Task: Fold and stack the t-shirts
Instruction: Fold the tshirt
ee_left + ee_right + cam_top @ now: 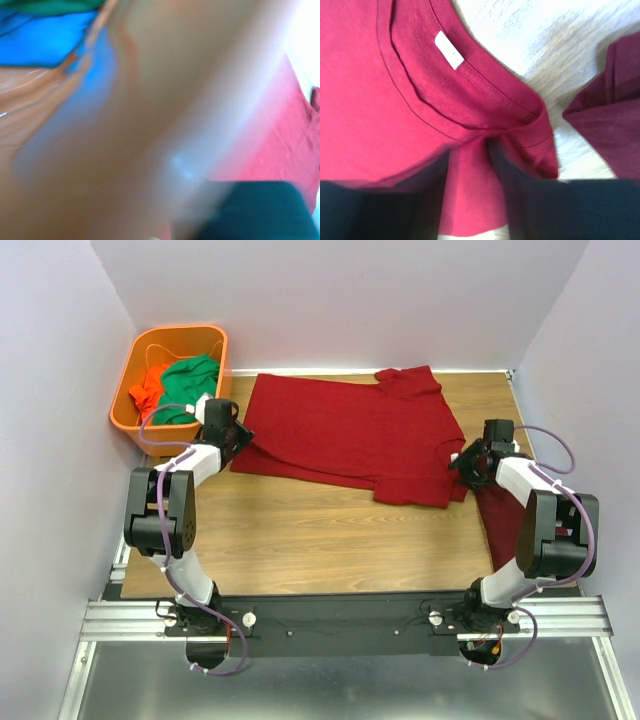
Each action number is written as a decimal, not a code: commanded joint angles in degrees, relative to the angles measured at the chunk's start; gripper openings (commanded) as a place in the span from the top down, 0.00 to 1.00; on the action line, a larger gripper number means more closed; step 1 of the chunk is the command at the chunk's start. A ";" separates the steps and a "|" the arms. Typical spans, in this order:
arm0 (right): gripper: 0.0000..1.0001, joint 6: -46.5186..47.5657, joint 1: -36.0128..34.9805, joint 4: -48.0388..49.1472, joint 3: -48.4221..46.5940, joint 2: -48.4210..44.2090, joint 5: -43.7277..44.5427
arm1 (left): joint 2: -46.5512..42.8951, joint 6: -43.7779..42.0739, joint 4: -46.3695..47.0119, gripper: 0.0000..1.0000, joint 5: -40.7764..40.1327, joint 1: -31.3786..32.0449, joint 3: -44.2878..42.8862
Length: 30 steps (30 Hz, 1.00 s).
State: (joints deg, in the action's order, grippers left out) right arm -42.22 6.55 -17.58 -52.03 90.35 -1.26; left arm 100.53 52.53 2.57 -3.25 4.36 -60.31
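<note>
A maroon t-shirt [345,430] lies spread across the back of the wooden table. My right gripper [463,462] is at its right edge by the collar. In the right wrist view the right gripper [469,156] is about half open around a fold of that t-shirt [380,100], just below the neckband and white label [449,49]. My left gripper [236,436] is at the shirt's left edge. The left wrist view is badly blurred: one dark finger [250,210] and red cloth [295,130] show, and the jaws cannot be made out. A second maroon t-shirt [500,520] lies at the right edge, partly under my right arm.
An orange basket [133,375] at the back left holds a green garment [190,385] and a bright orange garment [150,388]. White walls close in the table on the left, back and right. Bare wood [330,540] lies in front of the spread shirt.
</note>
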 commanded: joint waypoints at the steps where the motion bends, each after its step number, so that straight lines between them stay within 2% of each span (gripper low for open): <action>1: 0.32 0.82 0.66 1.06 -1.32 0.54 -1.55 | -0.68 -2.26 6.39 0.64 5.17 0.03 0.28; 2: 0.26 0.91 0.66 1.06 -1.32 -0.16 -1.99 | -1.21 -2.35 7.44 0.60 5.70 0.03 0.81; 4: 0.17 1.34 0.66 1.15 -1.23 -1.22 -3.39 | -2.44 -2.96 8.85 0.58 7.02 0.12 1.51; 10: 0.15 2.75 0.22 1.24 2.37 -7.28 -7.70 | -5.60 -4.72 11.14 0.58 8.00 1.52 3.62; 15: 0.15 3.02 -2.14 0.97 8.34 -15.27 -8.23 | -10.26 -4.28 8.42 0.59 1.51 3.63 6.78; 19: 0.18 1.79 -5.48 0.36 13.26 -20.29 -7.10 | -17.10 -2.61 5.00 0.60 -7.09 6.62 12.31; 21: 0.22 1.18 -6.45 0.09 15.81 -21.61 -6.83 | -19.48 -0.95 3.59 0.62 -9.84 7.85 14.16; 22: 0.29 0.48 -7.85 0.09 16.60 -21.88 -6.83 | -21.58 -0.51 2.98 0.62 -10.81 7.94 15.13; 23: 0.30 -0.05 -8.56 0.18 18.18 -22.57 -6.74 | -22.39 0.11 1.84 0.62 -12.47 7.94 16.97; 25: 0.35 -1.98 -11.81 0.62 19.33 -22.76 -5.26 | -24.14 1.25 0.60 0.62 -14.06 7.94 19.08; 30: 0.36 -5.15 -15.69 3.25 21.27 -20.75 -3.84 | -24.07 1.43 0.68 0.62 -14.69 7.94 20.68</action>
State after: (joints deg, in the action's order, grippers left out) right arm -44.29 -7.75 -16.45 -31.88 68.60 -7.05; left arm 76.53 52.93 5.13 -13.58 12.32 -40.58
